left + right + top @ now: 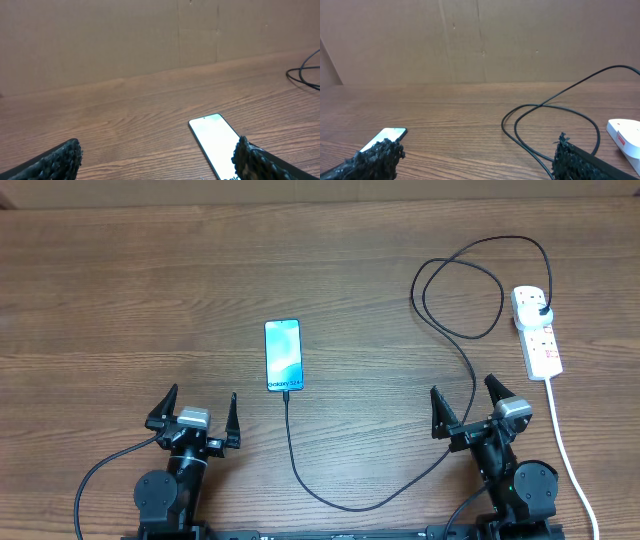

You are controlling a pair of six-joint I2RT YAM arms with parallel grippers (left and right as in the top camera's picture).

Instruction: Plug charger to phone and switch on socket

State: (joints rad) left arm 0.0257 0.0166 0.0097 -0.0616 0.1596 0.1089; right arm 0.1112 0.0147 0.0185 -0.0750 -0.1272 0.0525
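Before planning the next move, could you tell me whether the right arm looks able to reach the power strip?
Probably yes: the power strip lies just ahead of the open right gripper, slightly to its right, with bare table between; the black cable lies left of that path.

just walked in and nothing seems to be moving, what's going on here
Nothing is being handled at this moment. The left gripper and right gripper sit at the near edge of the table, jaws wide open and empty. The phone lies mid-table, screen up and lit. The black charger appears to run from the phone's near end, loop right, and end at its plug head in the white socket. Whether the switch is on cannot be told.
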